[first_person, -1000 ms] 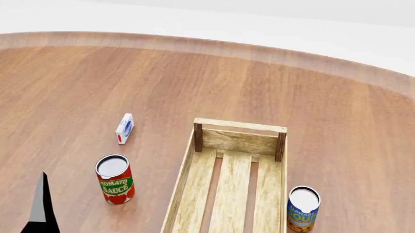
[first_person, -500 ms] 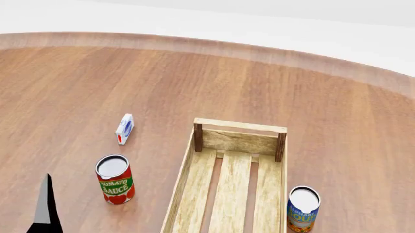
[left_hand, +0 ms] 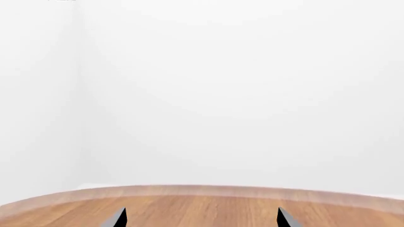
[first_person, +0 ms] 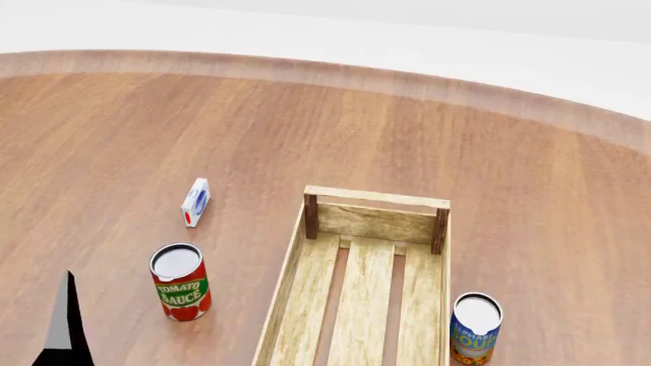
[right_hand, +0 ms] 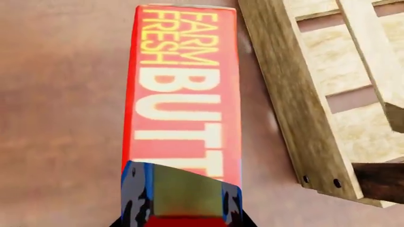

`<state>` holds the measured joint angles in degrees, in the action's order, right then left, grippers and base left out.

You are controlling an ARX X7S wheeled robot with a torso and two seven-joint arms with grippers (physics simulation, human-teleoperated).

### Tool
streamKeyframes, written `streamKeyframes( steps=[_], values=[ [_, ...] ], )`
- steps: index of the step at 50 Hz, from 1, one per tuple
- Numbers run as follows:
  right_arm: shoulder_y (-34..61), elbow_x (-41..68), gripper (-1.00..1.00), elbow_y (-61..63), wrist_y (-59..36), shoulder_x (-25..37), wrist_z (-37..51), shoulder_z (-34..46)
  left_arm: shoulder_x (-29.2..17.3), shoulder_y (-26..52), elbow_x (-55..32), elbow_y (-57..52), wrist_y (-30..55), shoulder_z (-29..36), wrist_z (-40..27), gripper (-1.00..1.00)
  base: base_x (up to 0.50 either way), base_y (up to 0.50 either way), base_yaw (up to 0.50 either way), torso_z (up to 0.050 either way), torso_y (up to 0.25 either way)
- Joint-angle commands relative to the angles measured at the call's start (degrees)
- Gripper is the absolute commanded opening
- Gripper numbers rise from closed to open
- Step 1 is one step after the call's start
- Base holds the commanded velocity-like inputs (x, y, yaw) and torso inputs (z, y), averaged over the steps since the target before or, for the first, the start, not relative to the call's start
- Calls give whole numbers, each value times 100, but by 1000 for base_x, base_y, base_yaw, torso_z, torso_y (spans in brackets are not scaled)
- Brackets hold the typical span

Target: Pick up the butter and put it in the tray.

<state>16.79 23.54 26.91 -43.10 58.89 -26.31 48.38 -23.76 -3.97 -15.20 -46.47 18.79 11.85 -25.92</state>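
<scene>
Butter fills the right wrist view, a red-orange carton lying on the brown table just beside the short end of the tray, its long edge running roughly along that end and a narrow strip of table showing between them. The right gripper sits over the carton's near end, its 2 dark fingertips just showing at the bottom of the view. From this angle I cannot tell whether the jaws are pinching the carton, merely poised over it, or how far apart they are. Coming in along the carton's length probably lets the fingers close across its narrow width, and the tray being so close would keep the carry short.

The head view does not show the butter or the right arm at all; it takes in the far end of the tray, slatted bottom bare, with a tomato sauce can off its left side, a blue soup can off its right side, and a small white-blue carton farther toward the table's far edge. The left gripper is idle, its 2 dark fingertips spread wide and aimed past the table's far rim at the white wall.

Against the head view 0.5 s ago, the left finger tip near the lower corner has shifted slightly sideways and up; cans, carton and tray are unmoved.
</scene>
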Motion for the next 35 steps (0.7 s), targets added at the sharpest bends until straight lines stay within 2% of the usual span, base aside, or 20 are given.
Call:
streamKeyframes(
  steps=[1, 18, 28, 35],
  values=[
    [127, 240, -100, 974, -403, 273, 58, -105, -51, -7, -154, -153, 39, -125, -31, 100, 0, 0, 0, 0, 0],
    [486, 526, -100, 2228, -970, 649, 109, -329, -91, -21, -242, -308, 62, -152, -83, 100, 0, 0, 0, 0, 0],
    [917, 1190, -100, 2619, -1194, 683, 223, -1004, -125, -26, -295, -359, 65, -194, -112, 100, 0, 0, 0, 0, 0],
    [761, 1732, -100, 2621, -713, 829, 694, -1742, -152, 5, -366, -399, 106, -243, -136, 100, 0, 0, 0, 0, 1]
  ],
)
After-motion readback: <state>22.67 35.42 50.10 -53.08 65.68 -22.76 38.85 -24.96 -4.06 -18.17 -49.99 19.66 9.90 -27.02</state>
